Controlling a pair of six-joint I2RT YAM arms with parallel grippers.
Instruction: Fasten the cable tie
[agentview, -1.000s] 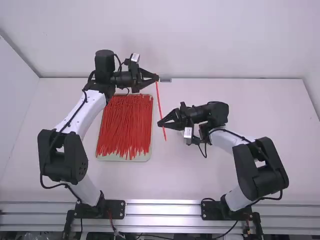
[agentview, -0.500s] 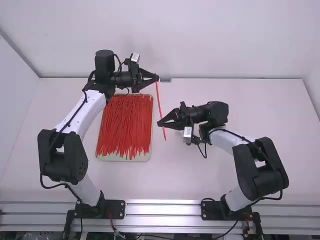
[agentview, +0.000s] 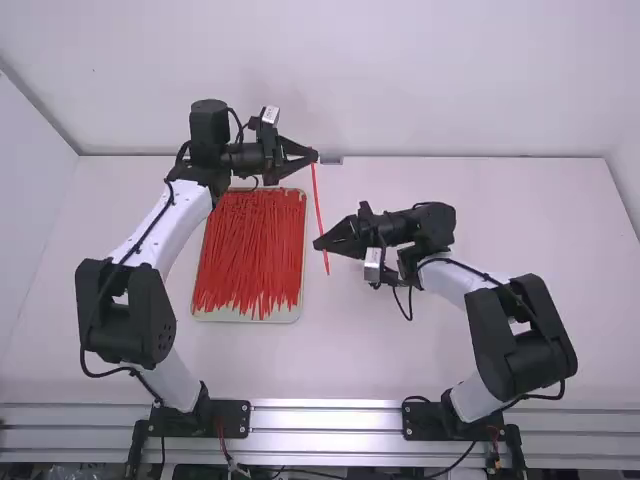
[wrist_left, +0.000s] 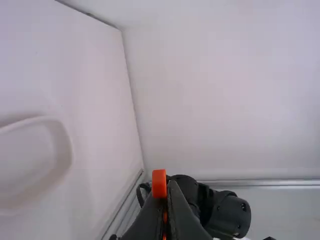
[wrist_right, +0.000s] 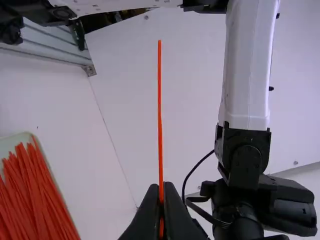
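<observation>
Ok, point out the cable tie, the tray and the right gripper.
cable tie (agentview: 318, 205): high view, middle of its strap.
tray (agentview: 280, 319): high view, its near rim.
right gripper (wrist_right: 160, 195): right wrist view, midway between its fingertips.

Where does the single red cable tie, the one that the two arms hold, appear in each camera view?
High view: the cable tie runs near the middle, right of the tray, from the left tool past the right tool.
Left wrist view: its head sits between that tool's own fingers.
Right wrist view: a long straight strip comes out from between that tool's own fingers.
Landmark: the tray of red ties, also in the right wrist view.
</observation>
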